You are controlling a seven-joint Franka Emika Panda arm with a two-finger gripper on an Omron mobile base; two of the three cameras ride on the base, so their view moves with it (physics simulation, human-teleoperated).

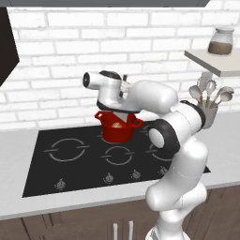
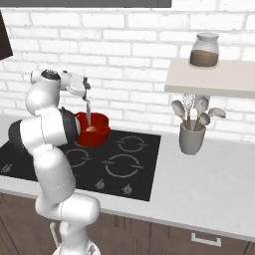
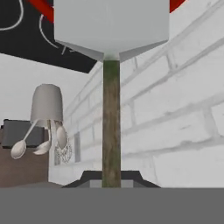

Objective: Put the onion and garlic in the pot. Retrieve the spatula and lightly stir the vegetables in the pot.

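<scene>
Red glossy pot [image 1: 116, 127] sits directly under the gripper [image 2: 86, 92], which clamps the wooden-handled, pale-bladed spatula [image 3: 111, 118], long axis vertical, blade down beside the tan onion [image 2: 91, 129].

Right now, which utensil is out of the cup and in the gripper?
The spatula: its flat pale blade reaches down into the red pot, its handle clamped in the gripper. The round-headed spoons stand in the grey cup at the right.

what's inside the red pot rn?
Inside the pot: the onion, a tan bulb, and the spatula blade dipping in, held by the gripper. Garlic can't be made out; the pot's wall and the blade cover the bottom.
</scene>
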